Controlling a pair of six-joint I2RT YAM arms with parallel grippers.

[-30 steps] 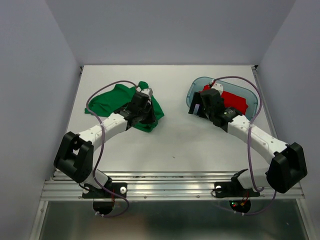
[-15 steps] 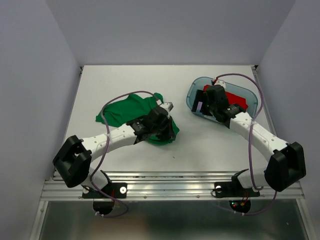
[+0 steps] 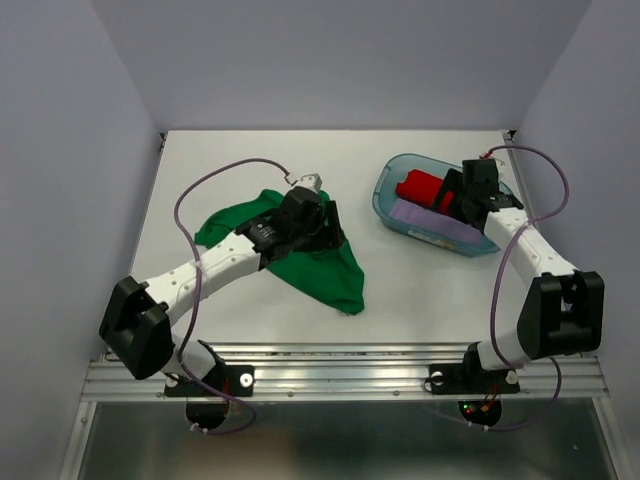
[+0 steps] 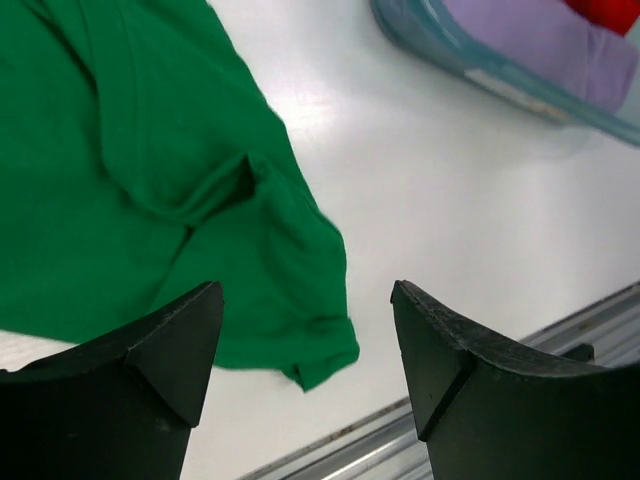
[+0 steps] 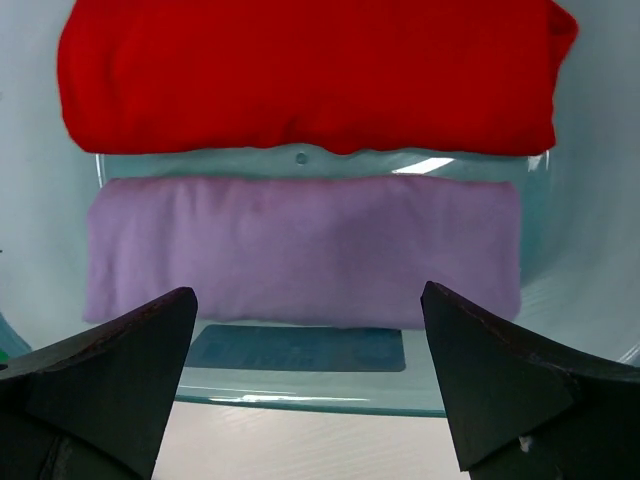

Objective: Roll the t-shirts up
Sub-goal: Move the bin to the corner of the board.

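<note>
Hovering above the green t-shirt [image 3: 325, 272] with the left gripper [image 4: 305, 290], fingers spread wide and gripping nothing. Lying loosely spread and wrinkled on the white table [image 3: 430, 295], left of centre, with one corner trailing toward the near edge. Poised over the blue-green plastic tub [image 3: 384, 192] at the right with the right gripper [image 5: 308, 292], fingers equally wide, empty. Inside the tub: a rolled red t-shirt [image 5: 300, 75] on the far side, and a rolled lilac t-shirt [image 5: 300, 250] just beside it on the near side.

The green t-shirt [image 3: 328, 272], left, was plain emerald. The tub [image 3: 382, 196], right, was translucent teal; its red t-shirt [image 5: 300, 70] and lilac t-shirt [image 5: 300, 250] were unpatterned.
</note>
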